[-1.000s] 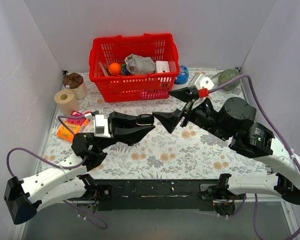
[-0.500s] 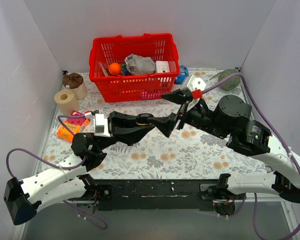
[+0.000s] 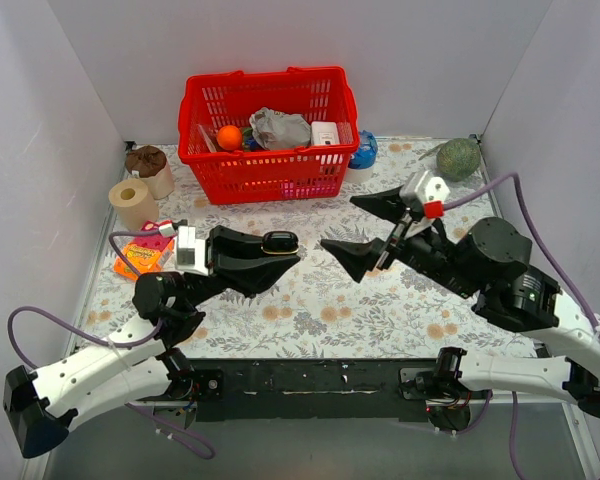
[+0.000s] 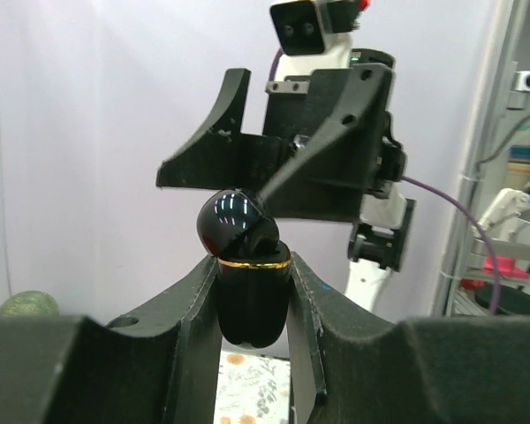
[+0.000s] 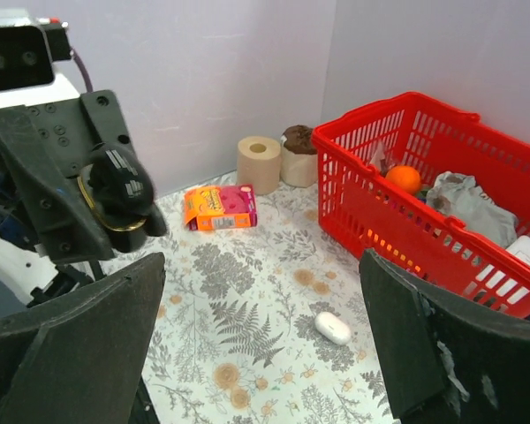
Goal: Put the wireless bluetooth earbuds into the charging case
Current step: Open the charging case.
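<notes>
Up above the desk, the left end effector pinches the charging case, its lid tipped open. The right end effector is spread wide, empty. No earbuds show; I think it must fetch one next.

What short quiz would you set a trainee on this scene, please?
1. True or false: the right jaws are shut on the charging case.
2. Which of these lies in the red basket? A) an orange B) a toilet roll C) a pink box
3. Fill in: the white pill-shaped case lies on the ___.
Key: 1 false: the left jaws hold it, and the right jaws stand open, apart from it. 2 A. 3 the floral table.
</notes>
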{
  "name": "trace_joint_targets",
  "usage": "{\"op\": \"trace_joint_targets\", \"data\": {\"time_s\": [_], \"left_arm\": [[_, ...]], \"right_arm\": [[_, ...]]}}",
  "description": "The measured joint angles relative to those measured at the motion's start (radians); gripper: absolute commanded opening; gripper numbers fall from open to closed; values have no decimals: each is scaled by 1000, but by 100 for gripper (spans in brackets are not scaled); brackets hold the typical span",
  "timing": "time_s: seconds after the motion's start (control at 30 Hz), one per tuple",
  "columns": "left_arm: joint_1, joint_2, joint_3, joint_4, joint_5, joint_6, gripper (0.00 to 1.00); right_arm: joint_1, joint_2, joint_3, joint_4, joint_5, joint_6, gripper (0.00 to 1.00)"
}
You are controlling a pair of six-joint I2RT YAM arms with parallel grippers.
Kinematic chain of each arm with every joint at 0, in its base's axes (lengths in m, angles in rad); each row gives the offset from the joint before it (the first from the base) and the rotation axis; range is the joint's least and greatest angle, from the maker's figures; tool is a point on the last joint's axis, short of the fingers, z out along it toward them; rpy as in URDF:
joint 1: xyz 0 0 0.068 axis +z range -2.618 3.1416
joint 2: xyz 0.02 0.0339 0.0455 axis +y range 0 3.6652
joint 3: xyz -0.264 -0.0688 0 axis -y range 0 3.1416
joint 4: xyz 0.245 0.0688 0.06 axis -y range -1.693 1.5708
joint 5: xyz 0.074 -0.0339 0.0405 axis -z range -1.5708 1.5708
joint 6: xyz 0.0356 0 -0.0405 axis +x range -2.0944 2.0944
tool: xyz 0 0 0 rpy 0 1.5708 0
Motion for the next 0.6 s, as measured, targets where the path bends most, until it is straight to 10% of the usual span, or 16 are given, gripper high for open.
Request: {"op": "trace_joint_targets", "data": {"time_s": [0.6], "left_arm": [[0,-171,-249,102,340,-156,0]], "right_arm": [[0,-183,-291,61,-69,-17,98]]}}
